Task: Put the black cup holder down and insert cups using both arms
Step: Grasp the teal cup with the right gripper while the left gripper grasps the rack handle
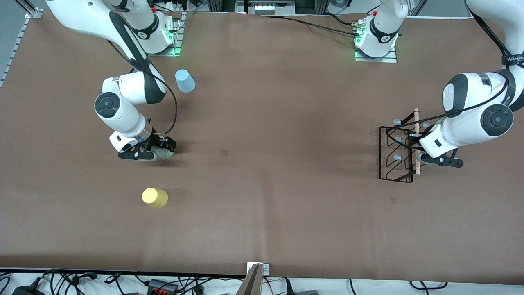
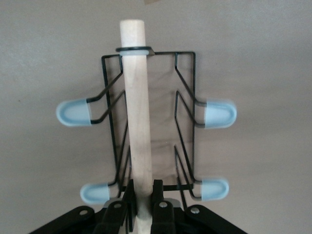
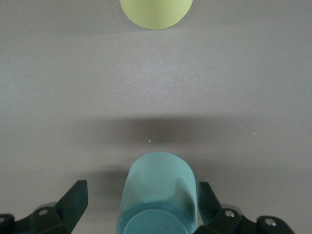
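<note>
The black cup holder (image 1: 394, 155) rests at the left arm's end of the table. My left gripper (image 1: 417, 142) is shut on its wooden rod (image 2: 138, 122), fingers (image 2: 157, 195) clamped either side near the middle. Pale blue pegs (image 2: 73, 113) stick out to both sides. My right gripper (image 1: 159, 148) is open, with the sage green cup (image 3: 158, 195) between its fingers (image 3: 74, 200), and a gap shows on one side. The yellow cup (image 1: 154, 198) stands nearer the front camera than that gripper and also shows in the right wrist view (image 3: 156, 12). The light blue cup (image 1: 185, 80) stands farther from the front camera.
The brown table (image 1: 270, 123) has bare surface in its middle between the two arms. The arm bases (image 1: 376, 41) stand along its farthest edge. Cables and plugs (image 1: 155, 284) lie past the edge nearest the front camera.
</note>
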{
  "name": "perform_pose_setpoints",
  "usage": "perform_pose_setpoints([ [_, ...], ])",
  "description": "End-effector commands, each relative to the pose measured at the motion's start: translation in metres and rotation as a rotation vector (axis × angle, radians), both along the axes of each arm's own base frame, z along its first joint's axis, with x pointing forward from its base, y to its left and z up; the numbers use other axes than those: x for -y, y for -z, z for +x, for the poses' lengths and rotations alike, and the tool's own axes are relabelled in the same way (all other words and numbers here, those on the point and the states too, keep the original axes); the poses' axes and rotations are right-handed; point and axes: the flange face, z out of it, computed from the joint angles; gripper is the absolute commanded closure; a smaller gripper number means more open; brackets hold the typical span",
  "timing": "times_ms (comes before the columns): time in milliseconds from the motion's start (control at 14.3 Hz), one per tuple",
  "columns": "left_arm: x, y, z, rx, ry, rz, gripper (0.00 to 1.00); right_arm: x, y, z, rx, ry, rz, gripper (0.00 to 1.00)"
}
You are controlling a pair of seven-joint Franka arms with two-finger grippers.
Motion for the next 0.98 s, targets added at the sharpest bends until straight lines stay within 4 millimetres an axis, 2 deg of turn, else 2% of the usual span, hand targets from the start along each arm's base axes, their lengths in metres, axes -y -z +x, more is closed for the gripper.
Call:
perform_pose_setpoints([
  [0,0.0,-0.018,-0.002,0.02,0.022,0.013,0.99,0.0,0.004,-0.009,-0.004,0.001,0.004,0.0],
  [209,0.015,-0.06,0.005,-0.007,0.029,0.016,0.99,0.003,0.004,-0.011,-0.007,0.001,0.003,0.0],
  [348,0.047,-0.086,0.008,-0.031,0.062,0.002,0.99,0.003,0.003,-0.01,-0.005,0.001,0.003,0.0],
  [488,0.102,-0.103,0.004,-0.038,0.06,0.005,0.99,0.003,0.003,-0.01,-0.005,0.001,0.003,0.0],
  [557,0.135,-0.108,0.0,-0.032,0.054,0.008,0.99,0.003,0.003,-0.01,-0.005,-0.001,0.003,0.09],
  [767,0.24,-0.105,-0.026,-0.02,0.024,0.017,0.99,0.004,-0.002,-0.008,0.0,-0.012,0.003,0.57],
  [836,0.27,-0.101,-0.036,-0.015,0.01,0.019,0.99,0.003,-0.006,-0.006,0.002,-0.015,0.003,0.66],
  [906,0.298,-0.1,-0.047,-0.004,0.011,0.014,0.99,0.004,-0.011,-0.004,0.0,-0.019,-0.001,0.71],
])
